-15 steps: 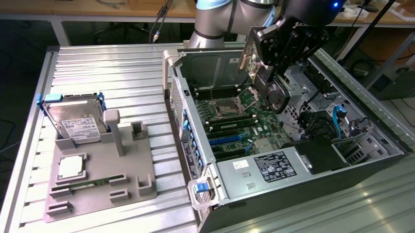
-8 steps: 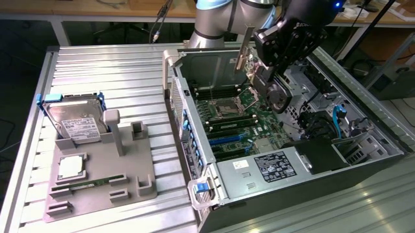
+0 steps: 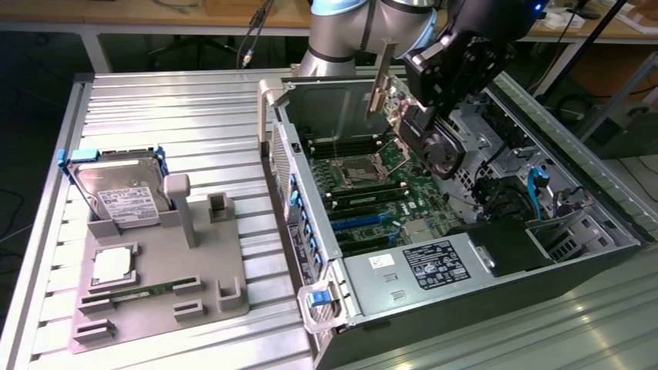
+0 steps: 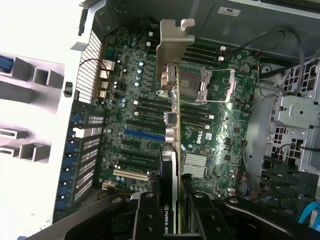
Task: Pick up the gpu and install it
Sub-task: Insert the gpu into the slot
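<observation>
The tool [image 3: 430,123] [image 4: 175,202] is clamping the gpu [image 3: 440,150] [image 4: 169,162] by its long edge, near the middle. The gpu is hanging edge-on over the motherboard [image 3: 375,189] [image 4: 135,90] of the open computer case [image 3: 452,301], apart from the slots.

The arm [image 3: 344,35] is built of thick, silver-grey cylindrical segments with a smooth metallic finish. A pale blue cap [image 3: 344,6] is fitted at one joint. A black housing [image 3: 498,19] is mounted at the wrist, and a small blue light [image 3: 535,8] is lit on it. The gripper [image 3: 427,104] is made of matte black metal, formed of angular plates and jointed links. In the wrist view its fingers [image 4: 147,215] are seen as flat black bars in which round screw heads are set.
</observation>
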